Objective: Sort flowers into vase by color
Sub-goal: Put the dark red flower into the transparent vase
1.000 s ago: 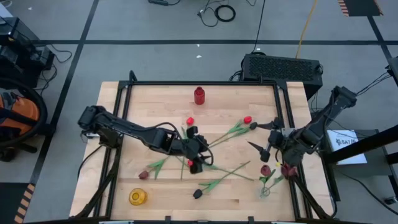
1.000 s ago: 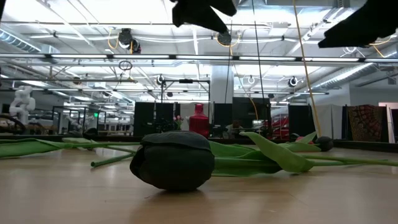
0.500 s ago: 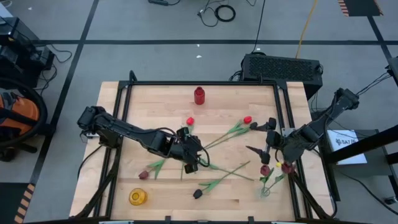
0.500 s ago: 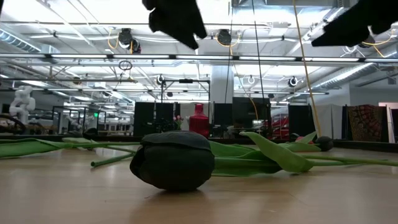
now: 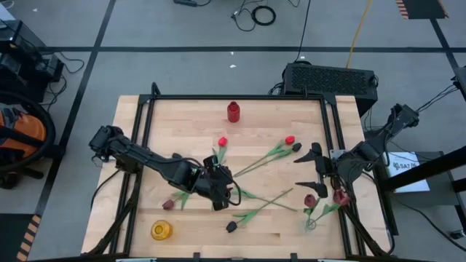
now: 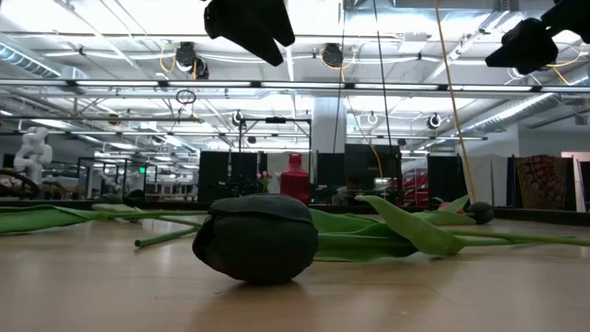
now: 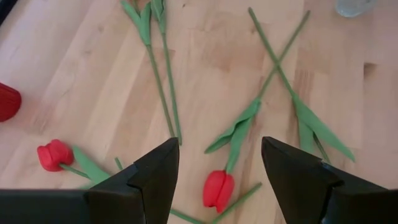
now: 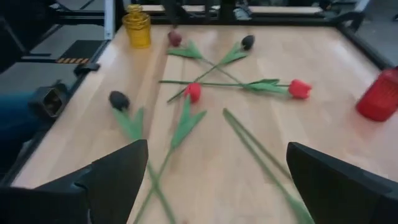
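Flowers [image 5: 256,205] are lying loose across the middle of the pale wooden bench [image 5: 182,116], stems crossing one another. I am counting red heads near the centre [image 5: 223,142] and further right [image 5: 290,140], a maroon head [image 5: 168,205] toward the left front, a black head [image 5: 231,227] at the front. In the low view that black head [image 6: 257,238] is filling the foreground, green leaves trailing behind it.

A clear glass vase [image 5: 311,223] at the right front is already holding two dark red blooms. A red vase [image 5: 233,111] is standing at the back centre, a yellow vase [image 5: 161,231] at the left front.

Left pincer [image 5: 218,191] is hovering over the crossed stems mid-bench, fingers [image 7: 155,177] standing apart, nothing between them; its wrist view is looking down on a red head [image 7: 217,190].

Right pincer [image 5: 312,169] is hanging above the right side, near the glass vase, fingers spread wide and holding nothing.

Black frame rails [image 5: 233,97] are edging the bench. Beyond it I am seeing grey floor with dark tape lines, loose cables, a black box [image 5: 330,78], and an open hall under ceiling lights.
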`<state>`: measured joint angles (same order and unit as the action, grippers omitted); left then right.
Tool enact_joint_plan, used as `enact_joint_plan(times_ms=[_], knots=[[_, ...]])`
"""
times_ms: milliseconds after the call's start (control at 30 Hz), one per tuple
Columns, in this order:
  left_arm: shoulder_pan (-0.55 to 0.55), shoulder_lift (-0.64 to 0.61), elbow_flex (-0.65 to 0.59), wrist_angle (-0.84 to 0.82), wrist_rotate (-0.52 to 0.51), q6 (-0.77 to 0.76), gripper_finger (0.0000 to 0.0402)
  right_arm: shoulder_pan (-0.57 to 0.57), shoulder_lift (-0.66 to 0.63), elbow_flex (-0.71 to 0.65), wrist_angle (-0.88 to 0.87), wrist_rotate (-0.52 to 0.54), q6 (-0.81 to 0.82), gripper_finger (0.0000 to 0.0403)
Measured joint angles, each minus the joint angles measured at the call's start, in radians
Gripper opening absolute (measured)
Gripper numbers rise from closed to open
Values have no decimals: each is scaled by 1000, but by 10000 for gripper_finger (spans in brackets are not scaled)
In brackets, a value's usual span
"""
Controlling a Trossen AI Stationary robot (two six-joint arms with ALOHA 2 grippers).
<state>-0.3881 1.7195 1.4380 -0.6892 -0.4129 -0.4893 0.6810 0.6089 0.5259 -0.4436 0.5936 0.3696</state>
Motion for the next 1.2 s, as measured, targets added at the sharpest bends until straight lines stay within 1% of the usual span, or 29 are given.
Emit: enact_joint_plan(times_ms=[167, 233, 367, 467, 600, 733, 800, 900, 1033, 1200], knots=[[-24, 0, 0, -2, -14, -30, 235, -38, -29, 0, 13, 4, -78, 371], [-36, 0, 0, -3, -15, -37, 235, -55, -45, 0, 36, 4, -108, 359], [-54, 0, 0, -5, -19, -49, 235, -72, -86, 0, 84, -2, -181, 321], [-61, 0, 0, -5, -26, -49, 235, -87, -110, 0, 89, 56, -207, 291], [-59, 0, 0, -5, -36, -50, 235, -122, -130, 0, 118, 101, -218, 247], [-58, 0, 0, -5, -51, -51, 235, -177, -131, 0, 187, 234, -210, 206], [-57, 0, 0, -5, -66, -49, 235, -211, -123, 0, 195, 248, -199, 190], [-57, 0, 0, -11, -99, -27, 235, -268, -89, 0, 180, 220, -168, 173], [-53, 0, 0, -12, -111, -18, 235, -359, -7, 0, 228, 39, -185, 165], [-40, 0, 0, -12, -112, -2, 235, -493, 133, 0, 373, -166, -267, 165]])
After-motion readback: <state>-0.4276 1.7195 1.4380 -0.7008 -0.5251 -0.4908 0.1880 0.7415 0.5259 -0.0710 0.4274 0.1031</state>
